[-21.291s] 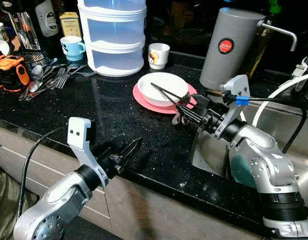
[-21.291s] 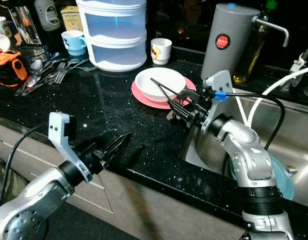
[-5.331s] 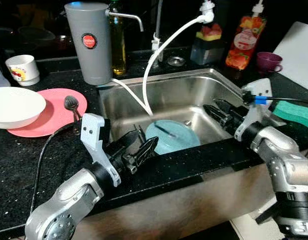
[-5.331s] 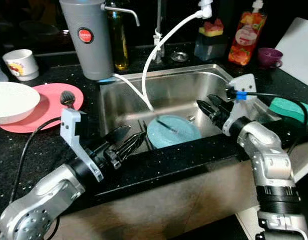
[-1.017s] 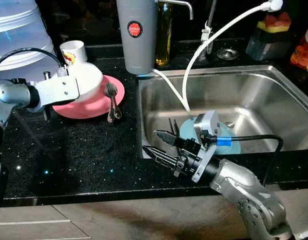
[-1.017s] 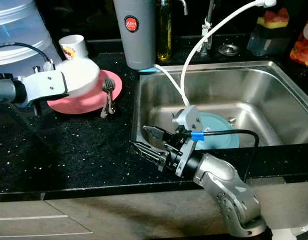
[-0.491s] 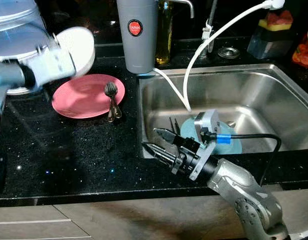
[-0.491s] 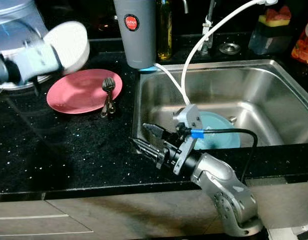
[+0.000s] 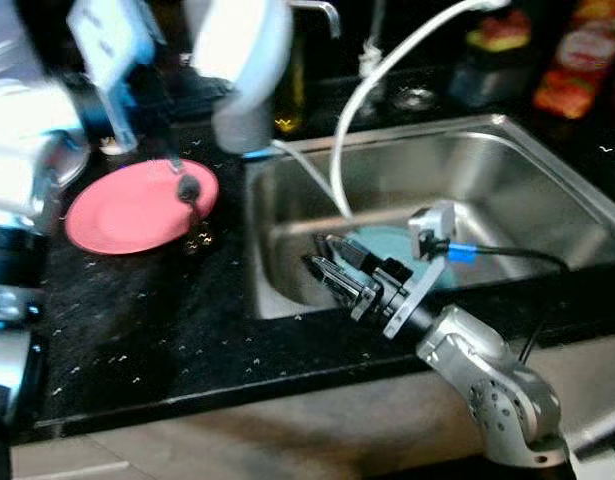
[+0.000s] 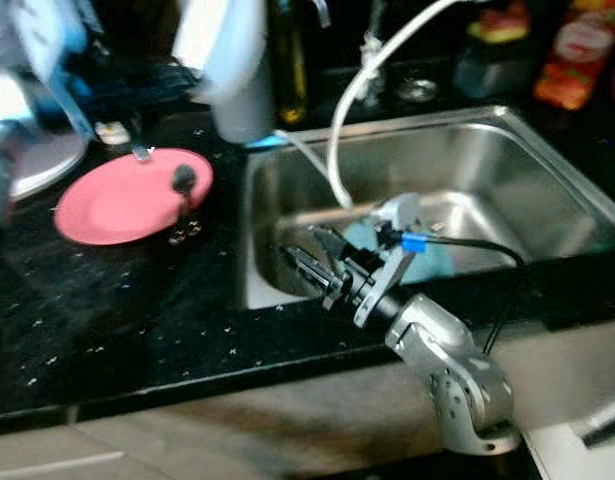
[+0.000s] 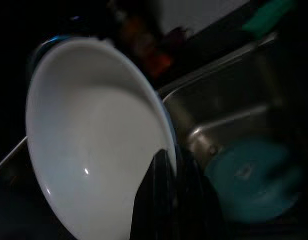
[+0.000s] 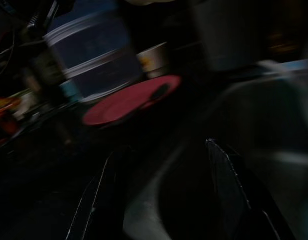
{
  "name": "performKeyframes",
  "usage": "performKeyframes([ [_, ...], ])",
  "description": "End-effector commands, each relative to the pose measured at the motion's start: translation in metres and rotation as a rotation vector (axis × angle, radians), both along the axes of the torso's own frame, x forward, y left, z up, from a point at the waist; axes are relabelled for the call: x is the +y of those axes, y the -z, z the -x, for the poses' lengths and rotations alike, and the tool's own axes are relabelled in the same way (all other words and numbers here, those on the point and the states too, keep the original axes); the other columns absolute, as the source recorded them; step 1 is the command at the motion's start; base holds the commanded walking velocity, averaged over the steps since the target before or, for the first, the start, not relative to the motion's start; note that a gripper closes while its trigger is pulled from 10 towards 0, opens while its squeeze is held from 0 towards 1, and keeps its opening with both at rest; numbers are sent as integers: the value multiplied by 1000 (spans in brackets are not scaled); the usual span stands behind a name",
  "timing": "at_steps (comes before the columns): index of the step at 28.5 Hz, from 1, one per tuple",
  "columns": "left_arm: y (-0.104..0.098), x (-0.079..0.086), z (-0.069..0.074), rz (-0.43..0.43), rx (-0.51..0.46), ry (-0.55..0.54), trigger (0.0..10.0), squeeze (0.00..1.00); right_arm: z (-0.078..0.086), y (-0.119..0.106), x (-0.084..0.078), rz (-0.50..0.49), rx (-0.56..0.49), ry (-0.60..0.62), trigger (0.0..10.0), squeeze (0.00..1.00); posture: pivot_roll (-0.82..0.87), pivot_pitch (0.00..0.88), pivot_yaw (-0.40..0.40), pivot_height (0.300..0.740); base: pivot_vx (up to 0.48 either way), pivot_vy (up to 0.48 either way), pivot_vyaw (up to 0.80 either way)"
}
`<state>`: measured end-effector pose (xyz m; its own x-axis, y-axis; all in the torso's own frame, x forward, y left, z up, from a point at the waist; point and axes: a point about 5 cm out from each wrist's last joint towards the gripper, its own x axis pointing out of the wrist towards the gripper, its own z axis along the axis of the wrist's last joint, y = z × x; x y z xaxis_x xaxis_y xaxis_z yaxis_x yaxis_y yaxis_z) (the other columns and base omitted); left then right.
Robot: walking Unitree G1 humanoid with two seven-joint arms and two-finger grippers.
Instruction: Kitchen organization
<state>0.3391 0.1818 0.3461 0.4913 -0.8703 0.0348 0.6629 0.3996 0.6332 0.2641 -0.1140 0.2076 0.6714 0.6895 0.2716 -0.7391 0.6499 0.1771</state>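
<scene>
left gripper: jaws pinching white bowl rim, seen close in left wrist view | right gripper: jaws spread over sink edge | head views: pink plate on counter

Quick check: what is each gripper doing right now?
Left gripper: shut on the white bowl, lifted.
Right gripper: open, holding nothing, at the sink's front edge.

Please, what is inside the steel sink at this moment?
A teal plate lies on the sink floor, with a white hose hanging down to it. The right gripper, fingers apart, covers part of the plate, so anything beneath is hidden.
</scene>
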Motion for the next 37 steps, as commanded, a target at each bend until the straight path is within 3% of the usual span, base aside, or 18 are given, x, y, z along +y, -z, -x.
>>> performKeyframes([
  [1,2,-7,4,28,8,32,0,0,-2,-1,-1,-17,-6,16,10000,0,16,4,95,740,0,0,-800],
  [4,20,-18,8,67,71,59,0,0,-5,-2,-2,-29,-15,55,10000,0,12,0,100,740,0,0,-533],
  [10,37,-25,13,64,129,63,0,0,-9,0,1,2,-16,94,10000,0,12,0,99,740,0,0,0],
  [13,57,-32,16,6,230,58,0,0,-13,5,3,63,-11,129,10000,0,7,0,102,740,0,0,0],
  [19,74,-35,11,-54,266,41,0,0,-12,5,4,82,-18,135,10000,0,5,0,105,740,0,0,0],
  [20,78,-37,11,-56,275,44,3412,0,-12,5,4,85,-18,138,10000,0,3,0,106,740,0,0,0],
  [21,81,-40,12,-61,280,55,10000,0,-13,6,5,92,-20,144,10000,0,0,0,108,740,0,0,0],
  [23,84,-41,11,-66,282,54,10000,0,-13,6,4,99,-20,156,10000,0,0,0,108,740,0,0,0],
  [25,88,-43,11,-68,285,37,10000,412,-13,7,5,110,-22,174,10000,0,-6,0,111,740,0,0,0],
  [26,88,-42,10,-66,285,28,10000,412,-13,7,5,115,-23,179,10000,0,-8,0,110,740,0,0,0],
  [27,89,-42,11,-55,291,22,10000,1000,-13,8,5,122,-25,183,10000,0,-8,0,110,740,0,0,0],
  [32,90,-43,14,-38,296,23,10000,1000,-13,9,6,134,-26,189,10000,0,-6,0,101,740,0,0,0],
  [37,66,-38,22,51,260,28,10000,1000,-13,10,7,134,-25,185,10000,0,10,0,91,740,0,0,0],
])
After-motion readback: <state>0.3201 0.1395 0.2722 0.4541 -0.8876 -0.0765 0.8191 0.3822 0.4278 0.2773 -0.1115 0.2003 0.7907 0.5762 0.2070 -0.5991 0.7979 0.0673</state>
